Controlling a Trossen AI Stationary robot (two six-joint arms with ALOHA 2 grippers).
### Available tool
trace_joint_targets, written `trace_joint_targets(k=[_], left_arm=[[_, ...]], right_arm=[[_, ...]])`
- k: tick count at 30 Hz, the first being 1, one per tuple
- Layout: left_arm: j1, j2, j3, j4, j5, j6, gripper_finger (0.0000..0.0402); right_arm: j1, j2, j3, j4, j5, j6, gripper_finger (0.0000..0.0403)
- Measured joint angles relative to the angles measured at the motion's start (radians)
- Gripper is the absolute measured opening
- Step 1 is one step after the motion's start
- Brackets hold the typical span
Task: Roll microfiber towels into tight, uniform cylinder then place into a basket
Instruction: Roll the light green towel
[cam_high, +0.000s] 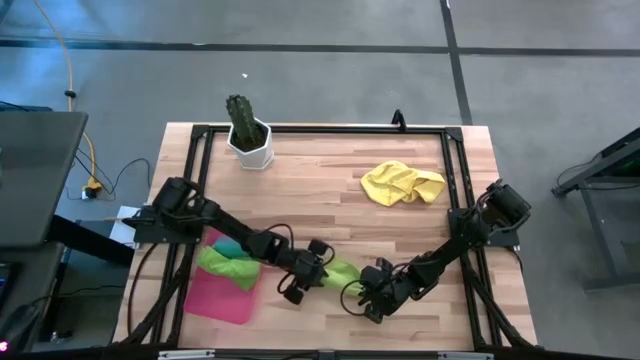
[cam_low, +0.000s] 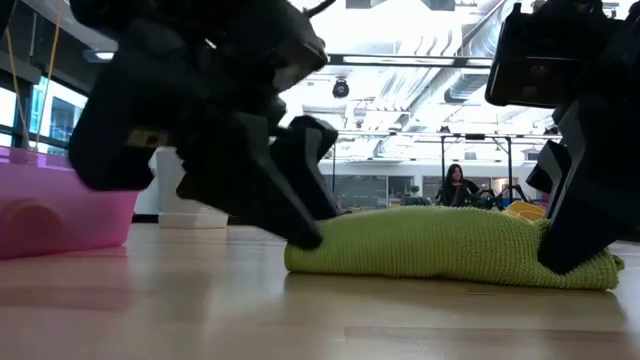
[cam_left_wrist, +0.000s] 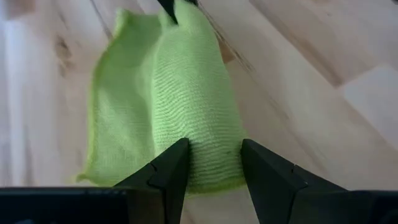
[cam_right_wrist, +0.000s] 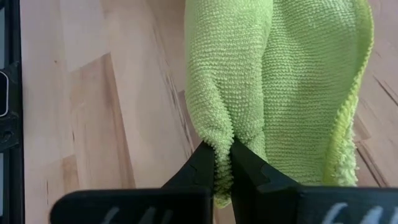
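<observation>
A lime green towel (cam_high: 340, 271), loosely rolled lengthwise, lies on the wooden table near its front edge, between my two grippers. My left gripper (cam_high: 320, 272) is at the roll's left end, its fingers astride the roll (cam_left_wrist: 199, 106). My right gripper (cam_high: 360, 287) is shut on the towel's right end (cam_right_wrist: 273, 81). The pink basket (cam_high: 215, 305) at the front left holds a green towel (cam_high: 230, 266) and a teal one (cam_high: 224, 243). A yellow towel (cam_high: 402, 184) lies crumpled at the back right. My left gripper holds the roll's left end (cam_left_wrist: 214, 155) between its two fingers (cam_left_wrist: 169, 169), one on each long side. The fingers slant down from the table's left and lie along the roll, which rests on the table (cam_low: 440, 245). My right gripper pinches a gathered fold at the towel's right end (cam_right_wrist: 224, 146) between its two fingertips (cam_right_wrist: 202, 163). It slants down from the table's right. A loose edge (cam_right_wrist: 348, 124) hangs beside the fold, and the towel lies on the table.
A white pot with a cactus (cam_high: 248, 136) stands at the back left. A black frame (cam_high: 455, 180) runs round the tabletop. Bare wood lies between the yellow towel and the grippers. A person (cam_low: 456, 185) sits far off in the room behind.
</observation>
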Motion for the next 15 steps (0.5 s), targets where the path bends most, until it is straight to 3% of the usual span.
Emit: trace_joint_targets(k=[8,15], left_arm=[[-0.010,0.052,0.002,0.035,0.008,-0.043,0.0139],[-0.004,0.091,0.003,0.091,-0.005,-0.242,0.0132]], right_arm=[[-0.004,0.000,0.000,0.000,0.000,-0.005,0.0007],[-0.004,0.000,0.000,0.003,0.004,-0.005,0.0007]])
